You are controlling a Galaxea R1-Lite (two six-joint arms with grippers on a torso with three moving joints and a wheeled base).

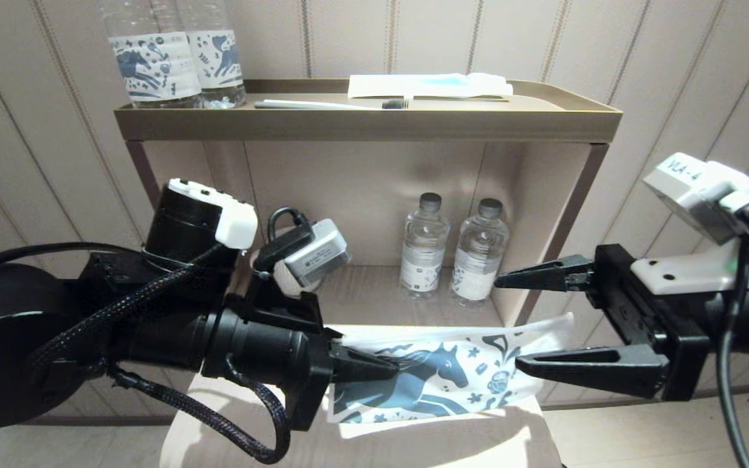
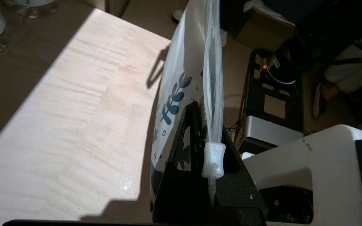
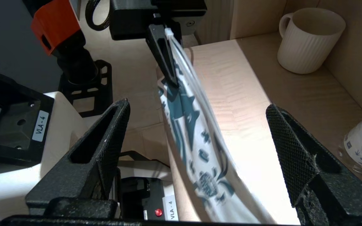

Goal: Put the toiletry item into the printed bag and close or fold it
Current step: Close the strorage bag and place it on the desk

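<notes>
The left gripper (image 1: 374, 365) is clamped on the left end of the printed bag (image 1: 443, 380), holding it edge-up above the lower shelf (image 1: 374, 292), while the right gripper (image 1: 530, 322) straddles the bag's right end, jaws spread and untouching.

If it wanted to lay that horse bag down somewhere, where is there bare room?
The pale surface below the printed bag is bare in front of the shelf unit. Inside the lower shelf, floor is free between the mug and the two bottles. The top tray is crowded: bottles, toothbrush, flat packet.
</notes>
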